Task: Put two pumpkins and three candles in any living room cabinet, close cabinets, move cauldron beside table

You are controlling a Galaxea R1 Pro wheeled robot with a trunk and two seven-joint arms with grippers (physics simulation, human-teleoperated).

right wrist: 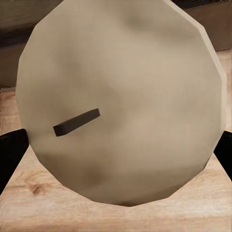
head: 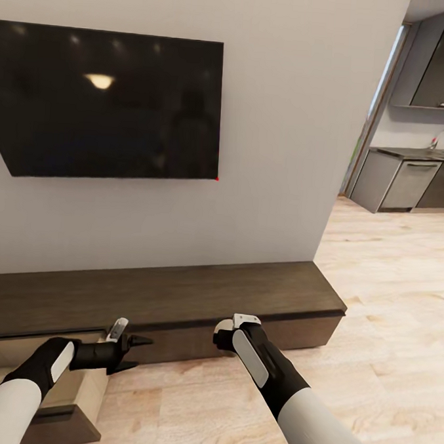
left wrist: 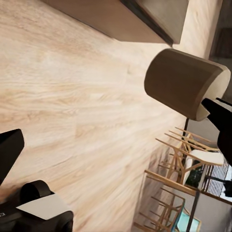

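In front of the cabinet (head: 178,298), right gripper (head: 232,329) is clamping a candle (right wrist: 121,101); left gripper (head: 132,353) is hanging spread, empty.

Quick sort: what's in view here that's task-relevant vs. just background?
Task-relevant:
- stubby tan-grey cylindrical candle, held in the right gripper
- long low dark-brown wooden cabinet, one drawer pulled out by the left gripper

Background:
- black wall-mounted TV screen
- grey kitchen units
- light wooden chairs
- light wood plank floor
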